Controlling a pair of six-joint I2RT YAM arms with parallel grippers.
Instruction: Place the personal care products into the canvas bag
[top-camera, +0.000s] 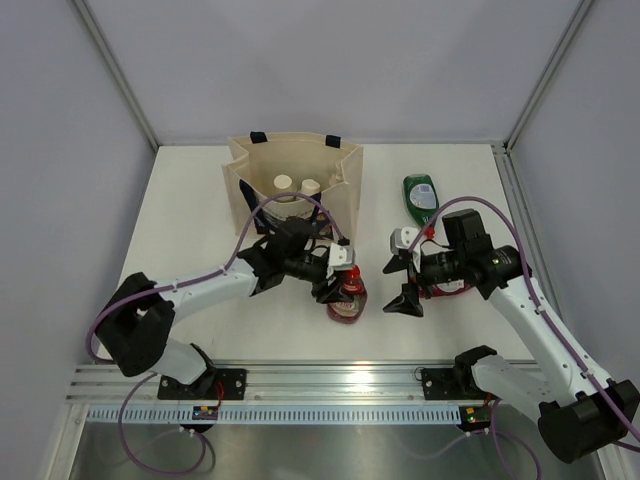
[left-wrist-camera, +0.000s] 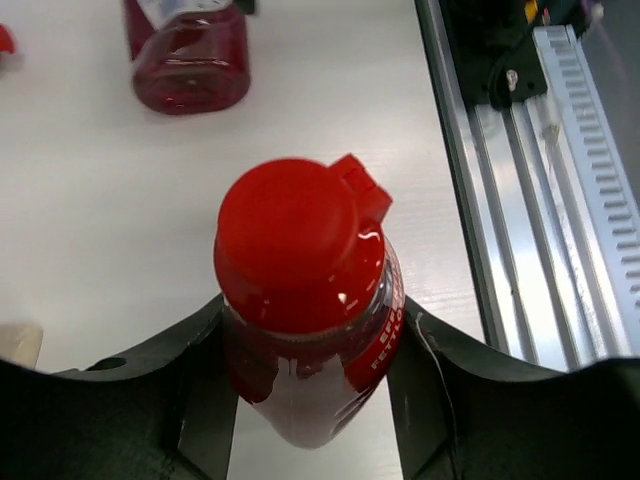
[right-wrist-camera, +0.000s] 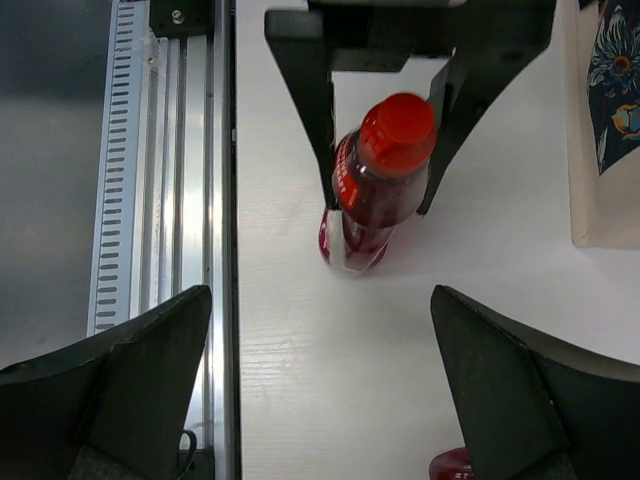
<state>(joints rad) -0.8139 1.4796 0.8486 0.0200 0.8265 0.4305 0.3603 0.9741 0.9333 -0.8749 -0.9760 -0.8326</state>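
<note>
My left gripper (top-camera: 337, 283) is shut on a red squeeze bottle (top-camera: 347, 298) with a red cap, just right of the canvas bag's front. In the left wrist view the bottle (left-wrist-camera: 300, 260) sits tight between the black fingers (left-wrist-camera: 430, 370). The beige canvas bag (top-camera: 345, 185) stands open at the back, with two cream caps (top-camera: 284, 183) inside. My right gripper (top-camera: 405, 285) is open and empty, facing the held bottle (right-wrist-camera: 380, 185). A second red bottle (left-wrist-camera: 190, 50) lies under the right wrist (top-camera: 455, 290). A dark green bottle (top-camera: 420, 195) with a red cap lies behind the right arm.
The aluminium rail (top-camera: 320, 385) runs along the near table edge, close to the held bottle, and shows in the right wrist view (right-wrist-camera: 150, 180). The bag's printed front (right-wrist-camera: 610, 80) is at the right edge of that view. White walls enclose the table.
</note>
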